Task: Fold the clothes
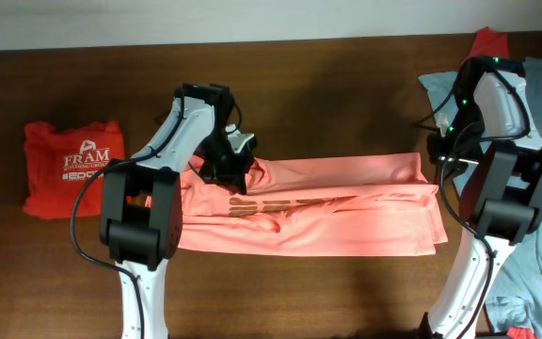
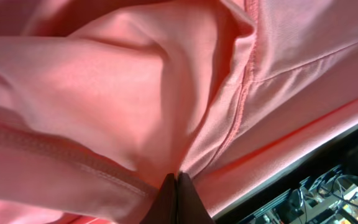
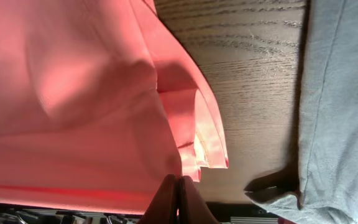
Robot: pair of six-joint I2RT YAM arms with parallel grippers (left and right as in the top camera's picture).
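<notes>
A salmon-pink T-shirt (image 1: 346,202) lies stretched left to right across the middle of the table, folded into a long band with dark lettering near its left part. My left gripper (image 1: 231,162) is shut on a bunched fold at the shirt's upper left. In the left wrist view its fingertips (image 2: 174,188) pinch the pink cloth (image 2: 104,93). My right gripper (image 1: 438,162) is shut on the shirt's upper right corner. In the right wrist view its fingertips (image 3: 171,190) close on the layered hem (image 3: 191,143).
A red T-shirt with white "FRAM" print (image 1: 69,168) lies folded at the far left. A grey-blue shirt (image 1: 539,198) (image 3: 347,93) is heaped at the right edge, with a bit of red cloth (image 1: 487,42) behind it. Brown wooden table (image 1: 327,104) lies between them.
</notes>
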